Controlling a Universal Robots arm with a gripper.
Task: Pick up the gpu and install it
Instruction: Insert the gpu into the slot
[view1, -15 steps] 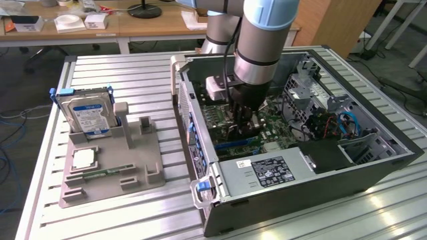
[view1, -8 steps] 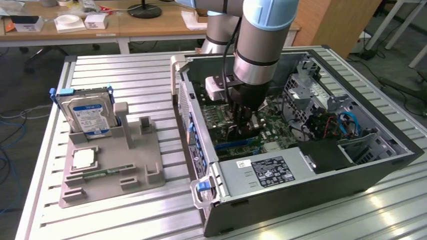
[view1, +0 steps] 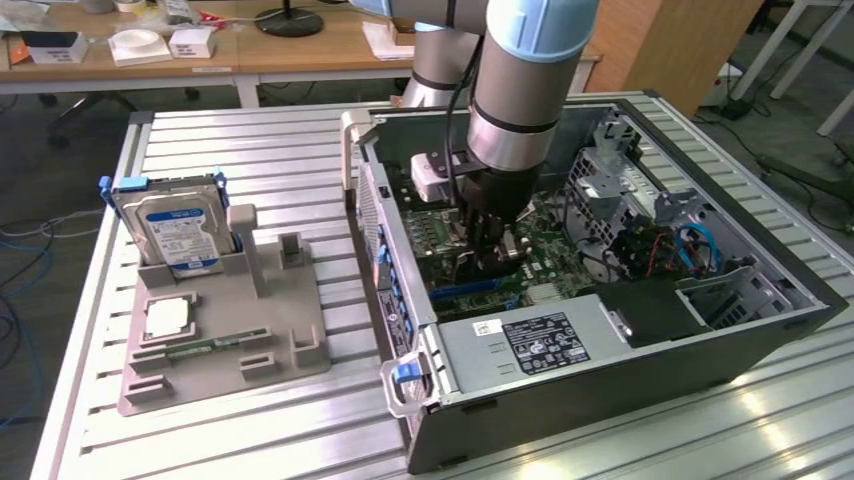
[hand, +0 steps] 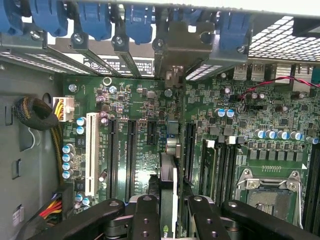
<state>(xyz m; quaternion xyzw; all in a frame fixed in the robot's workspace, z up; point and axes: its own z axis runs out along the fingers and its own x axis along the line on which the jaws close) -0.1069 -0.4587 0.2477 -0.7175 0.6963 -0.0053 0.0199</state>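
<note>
On the tray (view1: 220, 350) at the exterior view's left, the drive (view1: 174, 228) sits parked upright in its slot, out of the way. Further right, inside the open case (view1: 641, 350), the gripper (view1: 483, 262) is clamped on the gpu (hand: 168, 170), holding it edge-on over the motherboard (hand: 140, 105), probably to line it up with a slot.

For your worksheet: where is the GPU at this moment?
The gpu is edge-on between the gripper fingers, down inside the open computer case over the motherboard slots, right of the parts stand in the exterior view.
</note>
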